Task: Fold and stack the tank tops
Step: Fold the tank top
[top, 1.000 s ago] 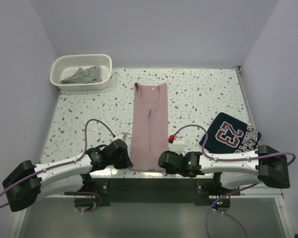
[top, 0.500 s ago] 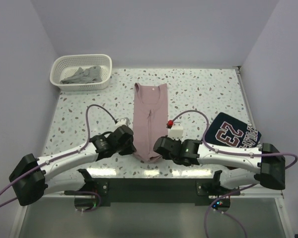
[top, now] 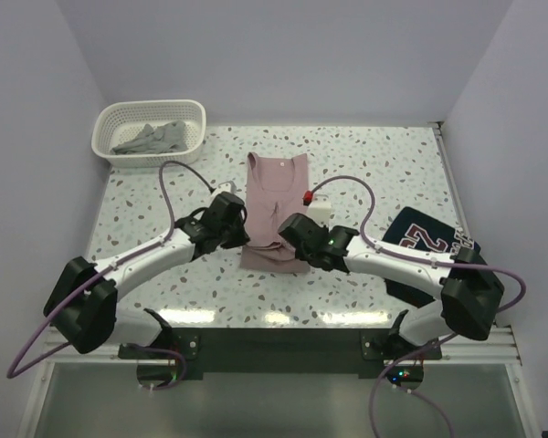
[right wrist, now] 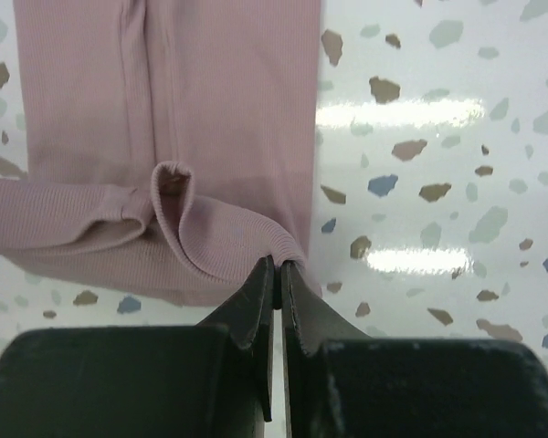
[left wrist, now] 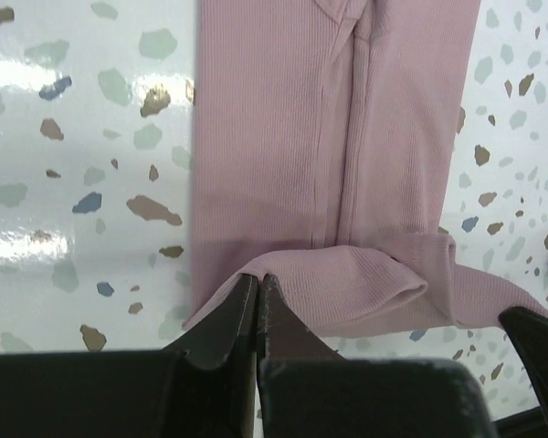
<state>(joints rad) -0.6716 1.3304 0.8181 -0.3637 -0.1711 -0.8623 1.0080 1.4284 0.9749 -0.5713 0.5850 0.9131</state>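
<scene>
Left pincer [left wrist: 258,285] and right pincer [right wrist: 277,266] are each clamping tight on a near hem corner of the pink tank top [top: 276,196], mid-table [top: 128,219].

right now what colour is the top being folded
The tank top is dusty pink, finely ribbed; best seen in the left wrist view.

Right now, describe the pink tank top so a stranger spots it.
Find the speckled table's middle. The narrow tank top lies there, near hem pinched by both end effectors. It alone is pink, unlike the grey top and navy top.
</scene>
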